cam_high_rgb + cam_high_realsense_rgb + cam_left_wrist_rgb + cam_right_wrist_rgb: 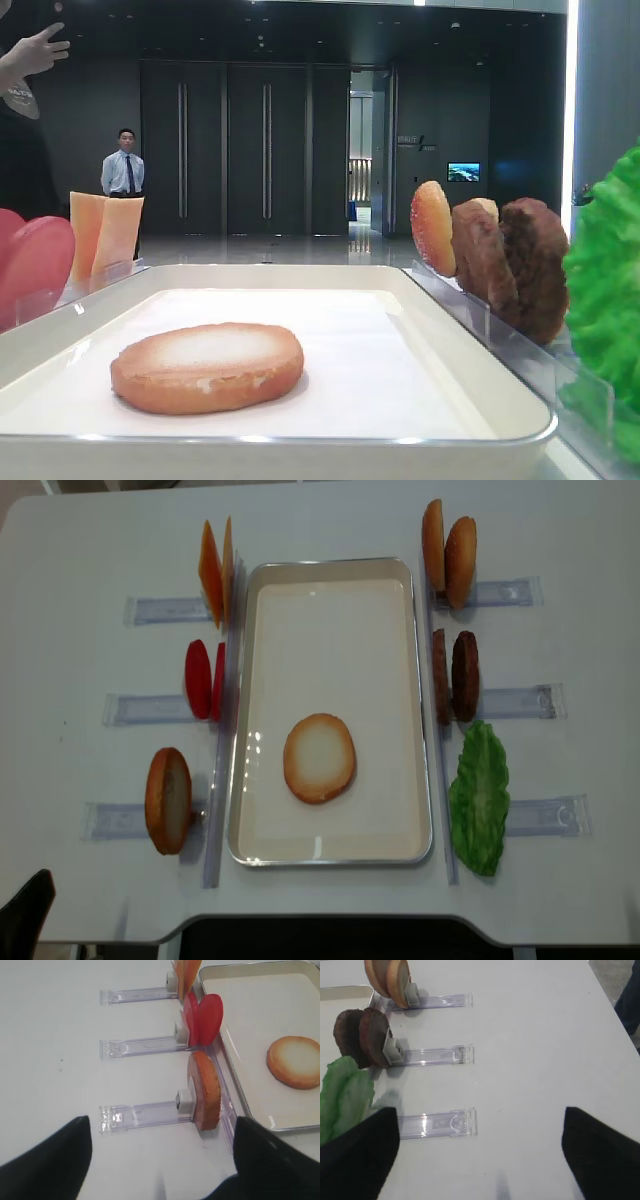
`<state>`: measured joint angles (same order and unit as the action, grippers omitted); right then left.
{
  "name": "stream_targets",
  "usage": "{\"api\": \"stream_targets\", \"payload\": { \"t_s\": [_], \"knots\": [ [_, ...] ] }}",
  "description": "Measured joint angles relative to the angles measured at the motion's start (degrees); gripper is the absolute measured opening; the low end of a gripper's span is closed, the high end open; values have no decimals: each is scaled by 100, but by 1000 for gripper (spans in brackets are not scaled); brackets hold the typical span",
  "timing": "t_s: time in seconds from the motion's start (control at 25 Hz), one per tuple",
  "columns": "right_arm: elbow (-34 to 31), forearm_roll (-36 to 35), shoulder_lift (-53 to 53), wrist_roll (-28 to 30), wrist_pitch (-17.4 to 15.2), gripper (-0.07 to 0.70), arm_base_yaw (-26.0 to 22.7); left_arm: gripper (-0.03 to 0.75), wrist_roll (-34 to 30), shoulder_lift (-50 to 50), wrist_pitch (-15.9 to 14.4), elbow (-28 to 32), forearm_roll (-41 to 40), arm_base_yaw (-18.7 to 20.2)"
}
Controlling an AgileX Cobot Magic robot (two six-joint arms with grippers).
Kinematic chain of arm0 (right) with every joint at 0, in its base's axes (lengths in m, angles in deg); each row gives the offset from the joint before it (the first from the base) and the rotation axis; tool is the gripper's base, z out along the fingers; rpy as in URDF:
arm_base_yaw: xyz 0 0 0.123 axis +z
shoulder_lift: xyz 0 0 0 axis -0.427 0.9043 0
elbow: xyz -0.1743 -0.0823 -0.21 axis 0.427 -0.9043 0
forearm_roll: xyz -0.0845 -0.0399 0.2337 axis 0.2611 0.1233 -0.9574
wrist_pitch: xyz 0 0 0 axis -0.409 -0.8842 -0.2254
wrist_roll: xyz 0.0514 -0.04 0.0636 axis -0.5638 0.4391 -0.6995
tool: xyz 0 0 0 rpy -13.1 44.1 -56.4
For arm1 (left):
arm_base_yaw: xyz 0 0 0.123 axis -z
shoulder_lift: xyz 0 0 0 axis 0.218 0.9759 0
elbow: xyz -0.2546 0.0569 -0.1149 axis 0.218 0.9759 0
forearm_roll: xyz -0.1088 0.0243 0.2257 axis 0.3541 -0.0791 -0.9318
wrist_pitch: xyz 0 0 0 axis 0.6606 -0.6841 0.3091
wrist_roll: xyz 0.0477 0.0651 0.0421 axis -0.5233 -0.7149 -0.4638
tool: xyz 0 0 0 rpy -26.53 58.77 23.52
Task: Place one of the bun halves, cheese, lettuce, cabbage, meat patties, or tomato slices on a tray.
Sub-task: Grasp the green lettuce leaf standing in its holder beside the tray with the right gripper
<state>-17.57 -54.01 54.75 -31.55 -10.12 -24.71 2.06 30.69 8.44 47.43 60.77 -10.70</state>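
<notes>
1. White tray (420, 700) sits mid-worktop (560, 540); one bun half (319, 757) lies flat on its liner, toasted face up, toward the near end.
2. Left of the tray, each in a clear rack: cheese (215, 572) at the far end, tomato slices (204, 679) midway, a spare bun (168, 799) standing on edge nearest.
3. Right of the tray: two more buns (447, 553) at the far end, meat patties (457, 675) midway, lettuce (479, 796) nearest, all on edge.
4. Left gripper (160, 1160): jaws wide, holding nothing, hanging over bare worktop near the tray's near-left corner.
5. Right gripper (480, 1152): jaws wide, nothing held, near the tray's near-right corner, beside the lettuce rack.
6. Key relation, judged: the lettuce lies just to the tray side of the right jaws, its long axis running along the tray's long side. The right arm is nearer it; the left arm is nearer the spare bun, just ahead of its jaws and toward the tray.
7. Any upright piece would need gripping across its thin faces.
</notes>
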Motion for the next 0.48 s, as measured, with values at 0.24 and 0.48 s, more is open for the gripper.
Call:
{"api": "stream_targets", "payload": {
  "t_s": [0.24, 0.48],
  "knots": [
    [0, 0, 0, 0, 0, 538, 0, 639, 0, 0, 0, 0, 0, 0],
    [0, -4, 0, 0, 0, 516, 0, 610, 0, 0, 0, 0, 0, 0]
  ]
}}
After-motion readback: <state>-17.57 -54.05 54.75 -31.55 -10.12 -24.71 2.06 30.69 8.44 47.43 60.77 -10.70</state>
